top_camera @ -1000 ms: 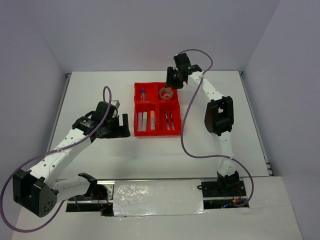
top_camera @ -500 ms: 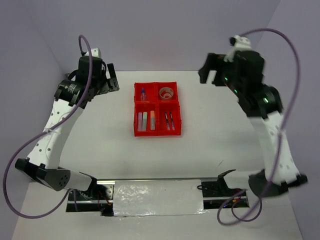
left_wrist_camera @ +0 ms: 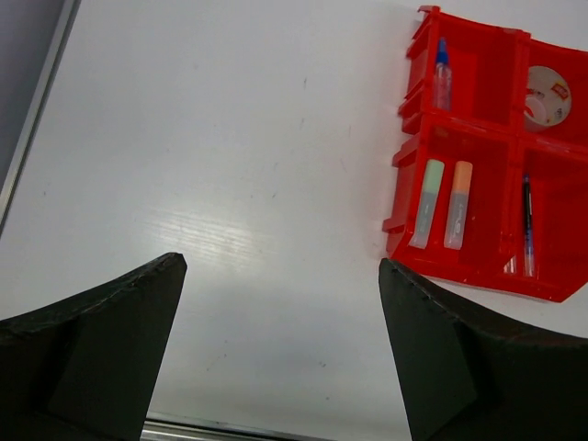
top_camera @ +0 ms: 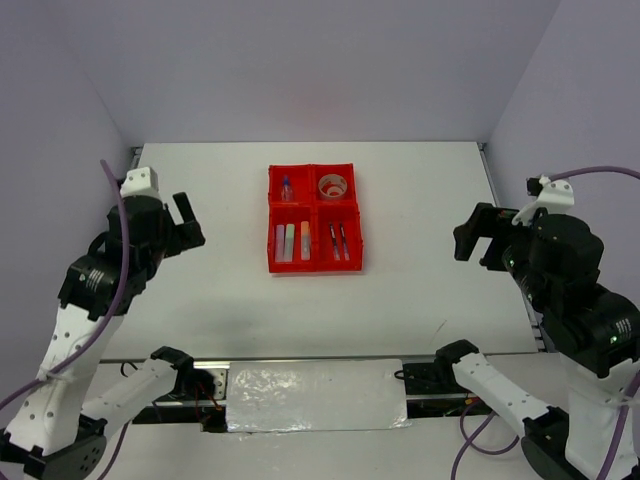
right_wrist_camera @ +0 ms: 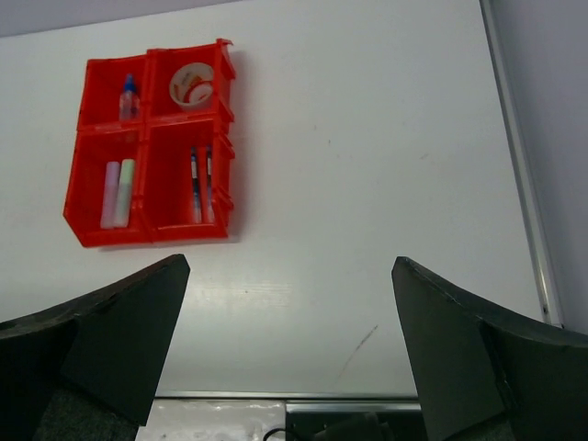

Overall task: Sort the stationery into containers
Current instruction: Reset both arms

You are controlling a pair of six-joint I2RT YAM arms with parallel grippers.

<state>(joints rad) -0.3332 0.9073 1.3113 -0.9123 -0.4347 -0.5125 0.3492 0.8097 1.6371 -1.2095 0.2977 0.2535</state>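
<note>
Both arms are raised over the white tabletop [top_camera: 200,300]: the left end effector [top_camera: 188,226] and the right end effector [top_camera: 477,236] each have their fingers spread wide and grip nothing. The bright red square plastic tray [top_camera: 314,203] with four compartments sits well apart from both, ahead and to the right of the left end effector, ahead and to the left of the right end effector. From either end effector, its far-left compartment holds the tiny blue-capped clear bottle [top_camera: 286,187] and its far-right the beige tape roll [top_camera: 333,186]; near-left are the pink stubby stick [top_camera: 280,243], green stubby stick [top_camera: 291,241] and orange stubby stick [top_camera: 305,241] side by side, and near-right the two thin dark pens [top_camera: 332,240] lie parallel.
</note>
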